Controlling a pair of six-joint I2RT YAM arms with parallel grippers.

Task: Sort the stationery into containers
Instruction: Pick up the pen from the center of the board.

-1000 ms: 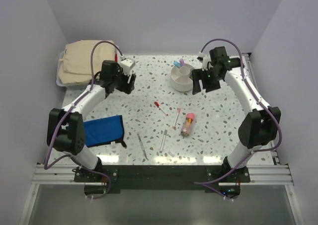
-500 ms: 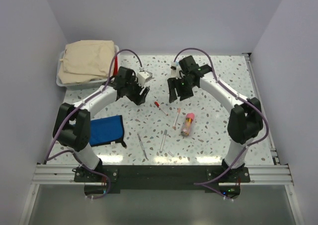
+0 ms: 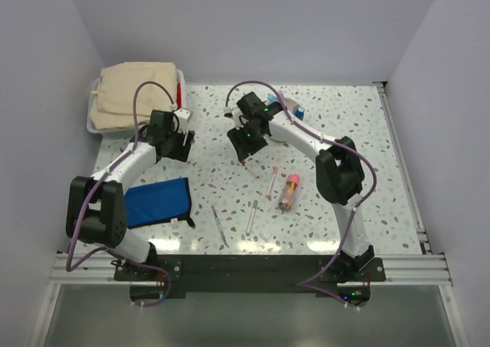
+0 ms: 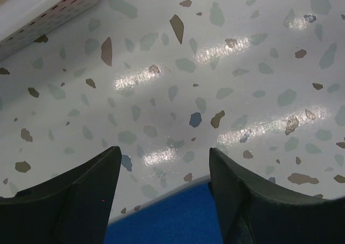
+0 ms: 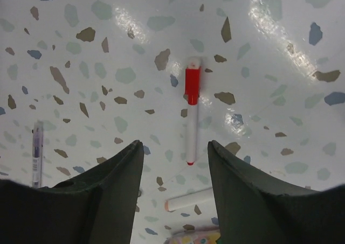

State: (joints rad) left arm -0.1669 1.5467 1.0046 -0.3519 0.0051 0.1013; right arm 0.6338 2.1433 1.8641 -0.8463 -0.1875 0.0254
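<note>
Now the biggest change is in the arms. A second ago the right arm was stretched to the back right of the terrazzo table; it has since swung left to the middle. The left arm had reached inward half a second ago and has drawn back toward the white bin holding the folded beige cloth. I read that as the right side starting a fresh pick while the left clears out of its way.

The left gripper hangs over bare table, fingers spread with nothing between them, and the edge of the blue pouch is just below. The right gripper is likewise spread and empty. It is poised over the red-capped pen, which lies flat near the table's middle, not yet touched.

In the right wrist view the pen's long axis runs almost straight away from the camera, red cap at the far end, so the fingers would close across the barrel. It sits slightly nearer the right-hand finger.

The pink-red tube and two slim silver pens also lie loose, nearer the arm bases.
</note>
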